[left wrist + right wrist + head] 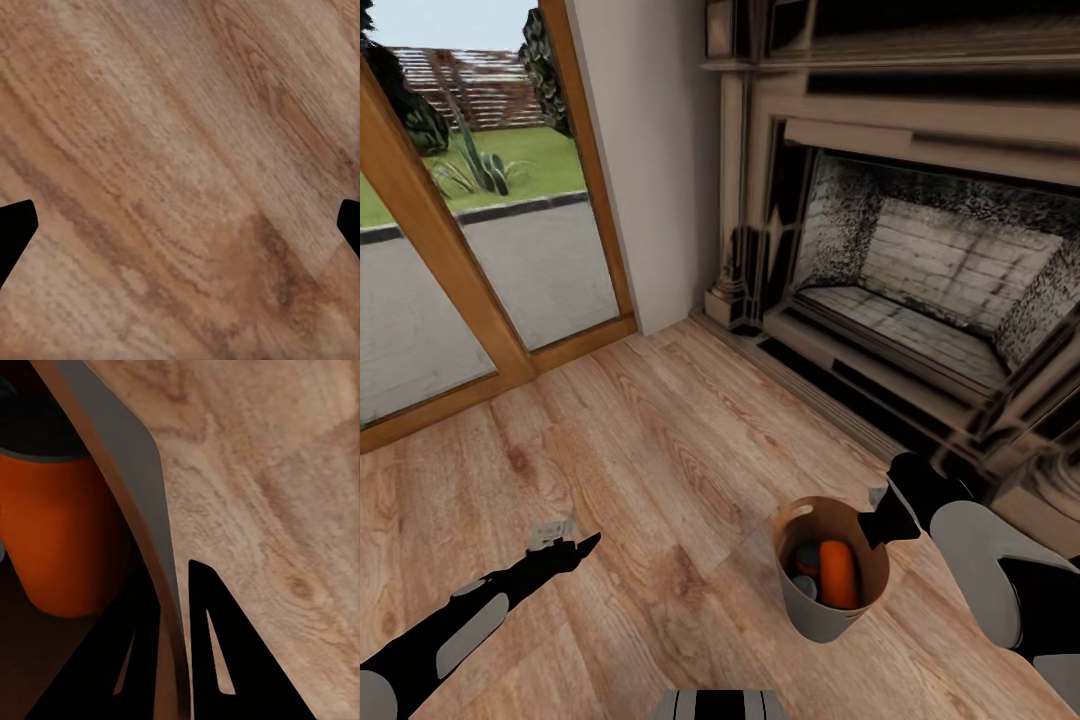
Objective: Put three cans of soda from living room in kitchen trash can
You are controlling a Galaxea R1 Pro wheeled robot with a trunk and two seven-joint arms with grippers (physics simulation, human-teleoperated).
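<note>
An ornate fireplace (920,270) with a sooty brick firebox stands against the wall; wood-framed glass doors (470,250) show lawn and paving outside — plank floor (660,450) spreads between.

1. Open plank floor (660,450) spreads ahead and toward the left, bare between the glass doors (470,250) and the fireplace (920,270), giving wide room to pass.
2. The left gripper (565,553) hangs over bare floor with its fingers spread and nothing between them.
3. The tash can (815,615) is held up off the floor near the fireplace hearth, on the right side.
4. Its mouth is open from above, but an orange can (838,575) and other cans take up much of the inside.
5. The right gripper (880,525) straddles the bin's rim, one finger (135,660) inside and one outside, the wall pinched between them.
6. The raised hearth step and carved fireplace surround block the way on the right.
</note>
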